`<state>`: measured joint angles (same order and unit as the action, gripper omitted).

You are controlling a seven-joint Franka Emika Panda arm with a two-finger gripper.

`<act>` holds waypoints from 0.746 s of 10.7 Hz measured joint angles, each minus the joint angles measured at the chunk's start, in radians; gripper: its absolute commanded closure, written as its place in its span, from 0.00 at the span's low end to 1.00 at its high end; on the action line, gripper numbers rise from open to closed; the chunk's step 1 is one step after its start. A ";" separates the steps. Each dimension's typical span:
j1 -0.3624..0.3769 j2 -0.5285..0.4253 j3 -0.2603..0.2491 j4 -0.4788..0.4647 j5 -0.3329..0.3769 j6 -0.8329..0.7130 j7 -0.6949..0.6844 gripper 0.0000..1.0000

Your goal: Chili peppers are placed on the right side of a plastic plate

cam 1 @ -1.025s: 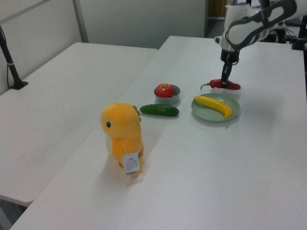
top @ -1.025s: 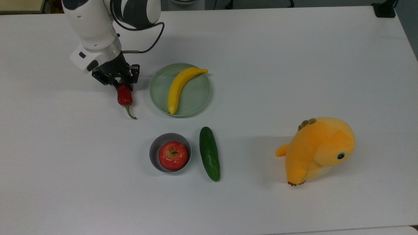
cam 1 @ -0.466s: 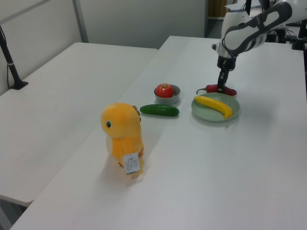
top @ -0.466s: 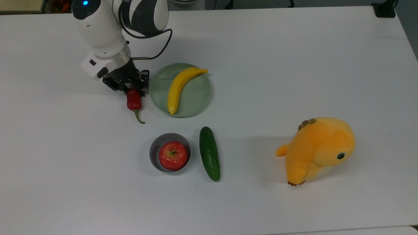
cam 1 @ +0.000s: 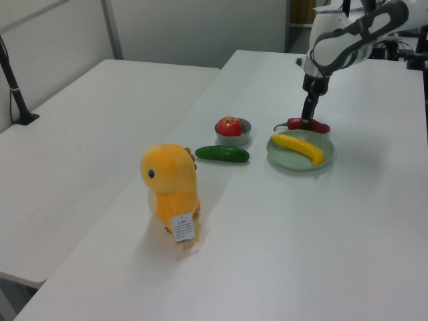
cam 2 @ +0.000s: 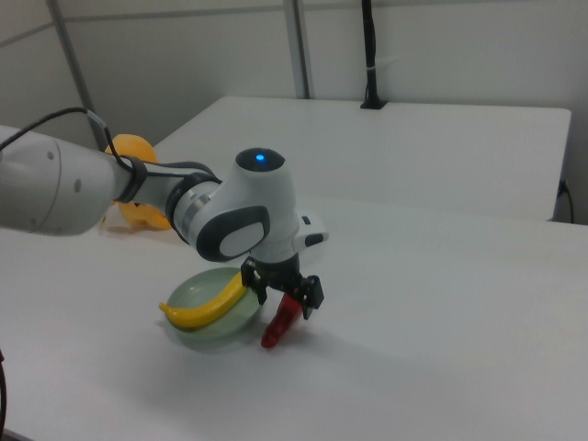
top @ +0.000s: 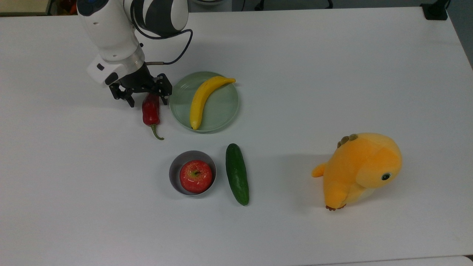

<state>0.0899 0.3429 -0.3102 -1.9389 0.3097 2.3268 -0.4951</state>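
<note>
Gripper [top: 145,96] spread above chili pepper [top: 150,110], just beside plastic plate [top: 221,111]; right view hides the stem

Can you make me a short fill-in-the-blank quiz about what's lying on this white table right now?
1. The yellow banana lies on the pale green round ____.
2. The red apple sits inside the grey metal ____.
3. In the top view, the dark green cucumber lies to the ____ of the apple.
4. The robot's hand is open above the dark red ____.

Missing words: plate; bowl; right; chili
</note>
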 measured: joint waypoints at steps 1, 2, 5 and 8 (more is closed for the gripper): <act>-0.005 -0.022 -0.001 0.002 0.000 -0.006 0.000 0.00; -0.011 -0.055 -0.003 0.003 0.000 -0.019 0.002 0.00; -0.013 -0.160 -0.007 0.052 -0.041 -0.139 0.108 0.00; -0.018 -0.301 -0.010 0.165 -0.140 -0.436 0.279 0.00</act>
<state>0.0721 0.0417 -0.3199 -1.7736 0.1696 1.8906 -0.2164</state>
